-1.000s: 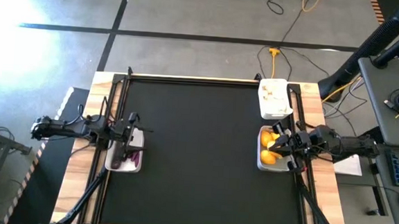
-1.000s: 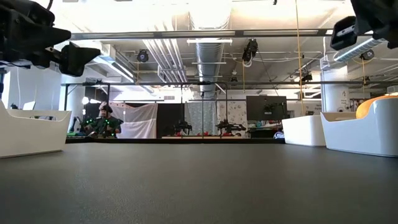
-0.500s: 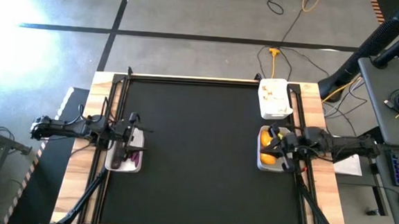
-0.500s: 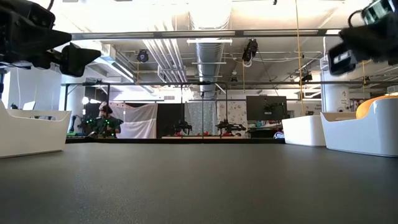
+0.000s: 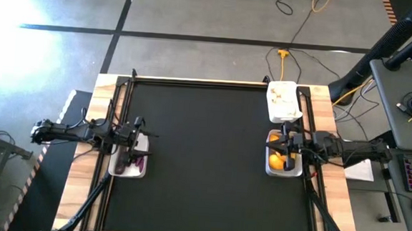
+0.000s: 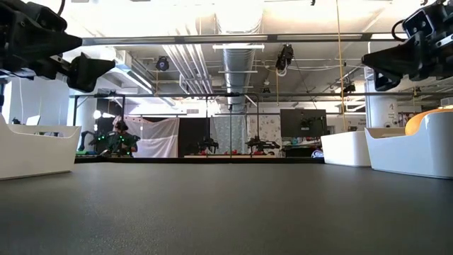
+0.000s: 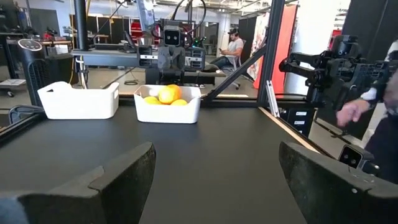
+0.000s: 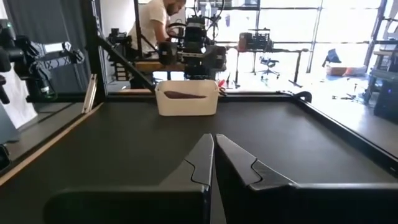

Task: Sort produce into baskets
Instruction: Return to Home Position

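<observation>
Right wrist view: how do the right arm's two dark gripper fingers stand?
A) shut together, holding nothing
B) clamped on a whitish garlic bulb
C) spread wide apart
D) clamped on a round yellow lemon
A: the right gripper shows its two dark fingers meeting edge to edge with nothing between them, above the black table top.

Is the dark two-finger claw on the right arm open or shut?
Shut: in its wrist view the right gripper has both fingers pressed together, nothing between them.
</observation>
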Robot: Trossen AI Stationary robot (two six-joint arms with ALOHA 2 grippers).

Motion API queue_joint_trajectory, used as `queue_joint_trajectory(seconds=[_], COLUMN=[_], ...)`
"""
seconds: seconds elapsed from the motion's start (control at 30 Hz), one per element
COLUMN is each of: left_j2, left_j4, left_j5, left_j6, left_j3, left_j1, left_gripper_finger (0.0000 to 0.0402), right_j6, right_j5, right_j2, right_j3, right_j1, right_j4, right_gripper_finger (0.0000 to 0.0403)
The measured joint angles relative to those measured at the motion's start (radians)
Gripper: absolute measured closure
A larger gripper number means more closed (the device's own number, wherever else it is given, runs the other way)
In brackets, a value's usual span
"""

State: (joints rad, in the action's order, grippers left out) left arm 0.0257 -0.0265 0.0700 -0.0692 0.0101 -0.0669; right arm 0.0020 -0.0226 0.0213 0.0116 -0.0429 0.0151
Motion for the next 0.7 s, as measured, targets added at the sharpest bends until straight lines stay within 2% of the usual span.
queue_joint_trajectory(seconds=[0.7], left_j2=[0.0], left_j4=[0.0], left_j5=[0.003], left_j6=[0.0], left_j3=[0.012], left_j1=[0.0], left_gripper_finger=[0.0079], right_j6=[-0.002], right_j5=[-0.004], right_j2=[0.007], right_j3=[0.0], right_j1=[0.0], right_j4=[-0.001], right_gripper_finger=[0.0394])
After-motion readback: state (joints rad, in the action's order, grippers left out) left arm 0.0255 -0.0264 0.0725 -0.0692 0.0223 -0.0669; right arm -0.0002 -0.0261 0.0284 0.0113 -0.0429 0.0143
